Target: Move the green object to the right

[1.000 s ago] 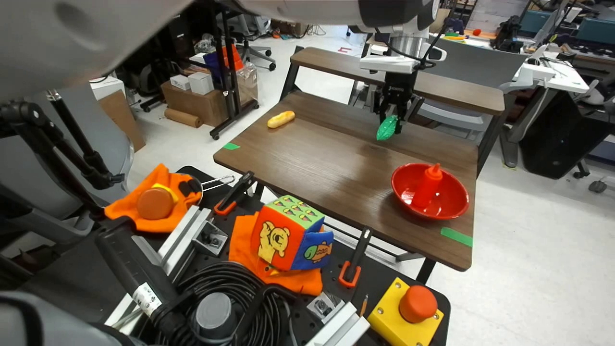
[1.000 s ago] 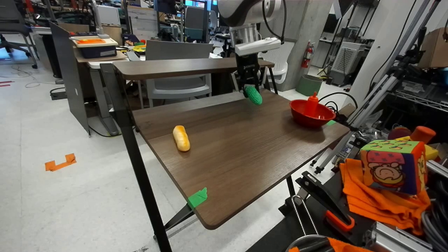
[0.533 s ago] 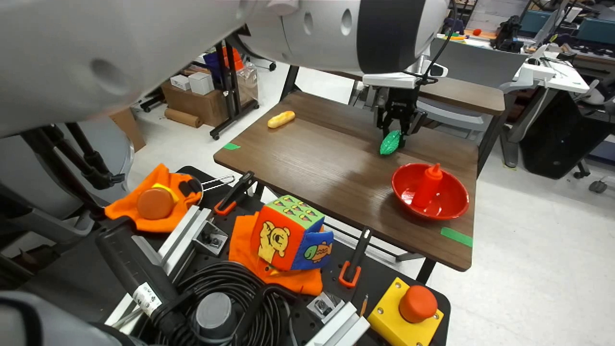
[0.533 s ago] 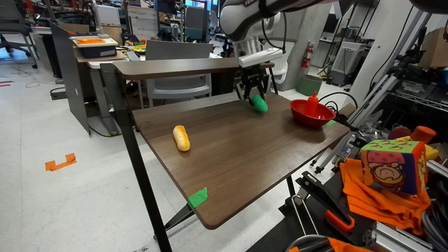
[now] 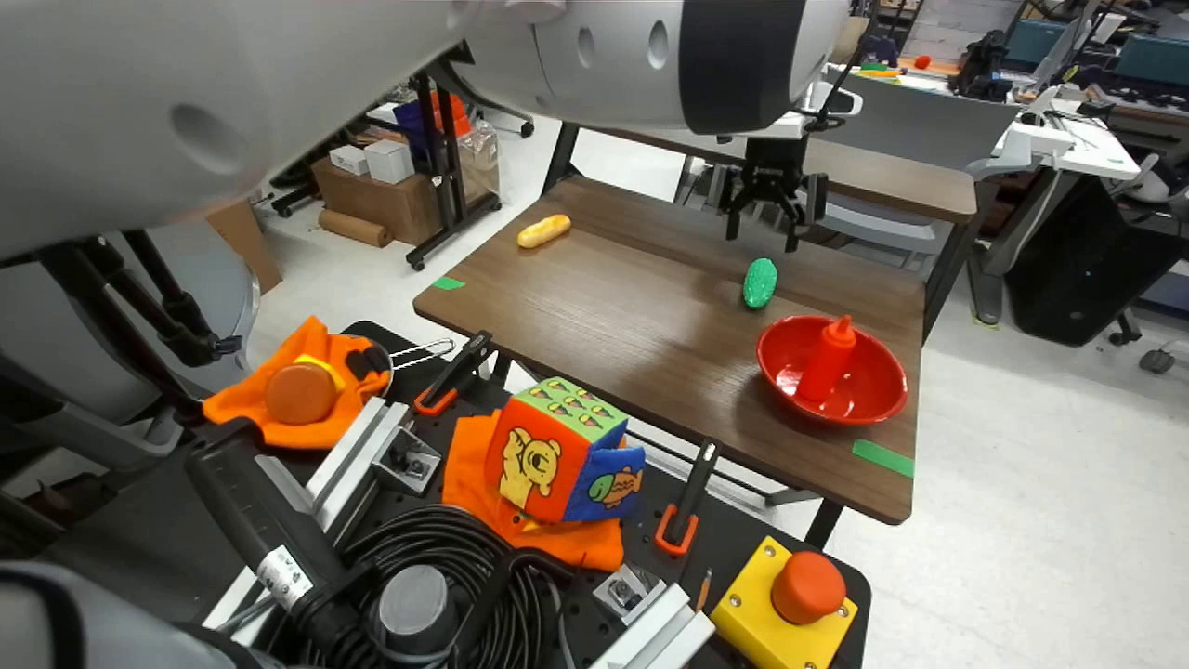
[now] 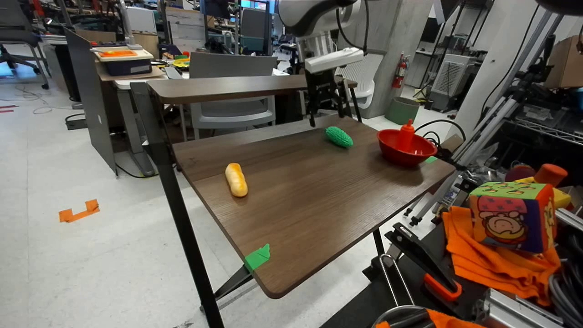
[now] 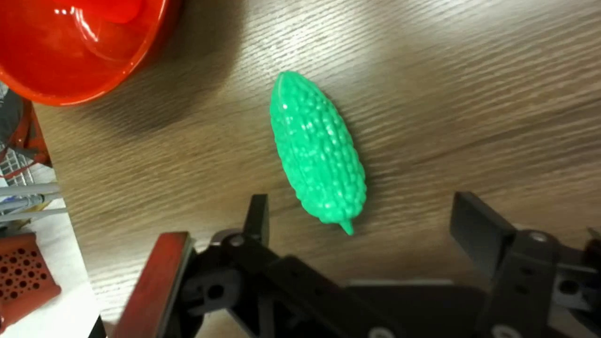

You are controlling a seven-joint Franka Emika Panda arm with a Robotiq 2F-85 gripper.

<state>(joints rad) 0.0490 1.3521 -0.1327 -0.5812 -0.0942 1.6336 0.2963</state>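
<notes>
The green object [image 5: 760, 283], bumpy and oval with a short stem, lies on the brown table [image 5: 613, 288], and nothing holds it. Both exterior views show my gripper [image 6: 326, 117] just above and behind it, apart from it. In the wrist view the green object [image 7: 319, 150] rests beyond the fingertips, its stem end pointing toward the gap. There my gripper [image 7: 361, 204] stands wide open, with nothing between its pads [image 7: 479, 230].
A red bowl [image 5: 873, 386] holding a red bottle [image 5: 829, 360] stands near the green object. A yellow-orange oval object [image 6: 236, 180] lies toward the opposite end. Green tape [image 5: 882, 457] marks table corners. A raised shelf [image 6: 237, 86] runs along the back edge.
My gripper came down with the green object, opened and let go of it on the table. It has since risen and drawn back a little, leaving the object lying there.
</notes>
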